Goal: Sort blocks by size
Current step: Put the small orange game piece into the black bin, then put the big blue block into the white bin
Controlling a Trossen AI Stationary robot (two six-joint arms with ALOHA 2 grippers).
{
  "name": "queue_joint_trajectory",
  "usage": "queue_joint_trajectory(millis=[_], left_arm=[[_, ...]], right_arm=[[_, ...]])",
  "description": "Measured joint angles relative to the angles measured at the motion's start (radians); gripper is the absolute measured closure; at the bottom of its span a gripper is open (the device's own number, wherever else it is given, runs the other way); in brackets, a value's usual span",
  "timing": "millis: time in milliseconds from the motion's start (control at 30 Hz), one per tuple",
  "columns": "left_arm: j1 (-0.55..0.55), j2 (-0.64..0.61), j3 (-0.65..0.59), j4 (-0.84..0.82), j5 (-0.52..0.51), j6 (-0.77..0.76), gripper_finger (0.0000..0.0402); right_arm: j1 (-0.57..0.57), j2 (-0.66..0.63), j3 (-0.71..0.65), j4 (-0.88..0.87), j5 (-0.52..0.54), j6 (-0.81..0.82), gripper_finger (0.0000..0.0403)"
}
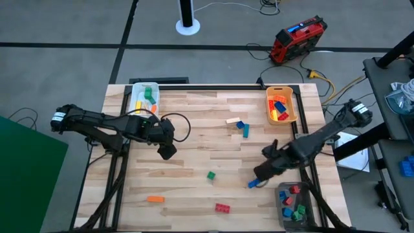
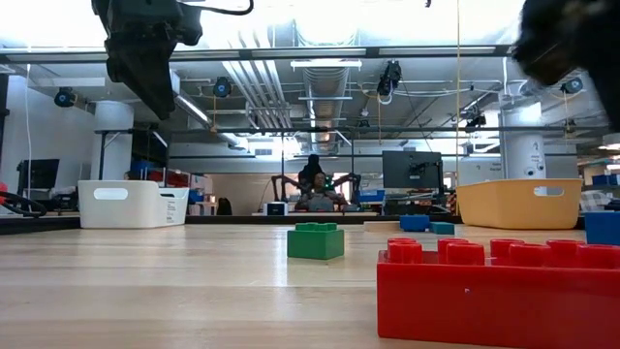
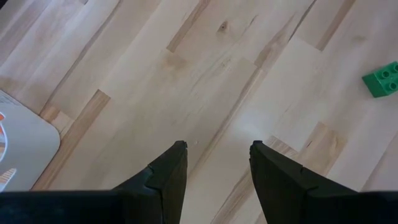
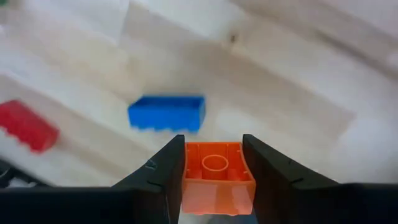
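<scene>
The right gripper [image 4: 213, 163] clamps an orange brick [image 4: 216, 175] above a blue brick [image 4: 166, 114] near the grey bin [image 1: 283, 200]; a shallow grip could let it slip. The left gripper [image 3: 217, 165] hangs open, empty

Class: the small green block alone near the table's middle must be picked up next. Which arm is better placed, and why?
Probably the left. The left gripper is open and empty, with the green block ahead of it. The right gripper already holds an orange block.

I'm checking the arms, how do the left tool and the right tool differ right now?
The left tool is open and empty; the right tool is shut on an orange block. The left tool hovers over bare wood, the right tool above a blue block. Both have dark fingers.
</scene>
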Motion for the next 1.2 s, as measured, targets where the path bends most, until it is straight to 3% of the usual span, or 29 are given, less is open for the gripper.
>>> queue_joint_trajectory(millis=[467,700,1133,1200], left_arm=[[0.000,0.000,0.000,0.000,0.000,-0.019,0.0249],[0.000,0.000,0.000,0.000,0.000,-0.020,0.0249],[0.000,0.000,0.000,0.001,0.000,-0.026,0.0249],[0.000,0.000,0.000,0.001,0.000,-0.026,0.0249]], right_arm=[[0.395,-0.038,0.016,-0.031,-0.008,0.439,0.0263],[0.431,-0.038,0.013,-0.037,0.002,0.494,0.0256],[0.431,-0.038,0.011,-0.073,0.004,0.486,0.0205],[0.429,-0.039,0.012,-0.072,0.044,0.487,0.0203]])
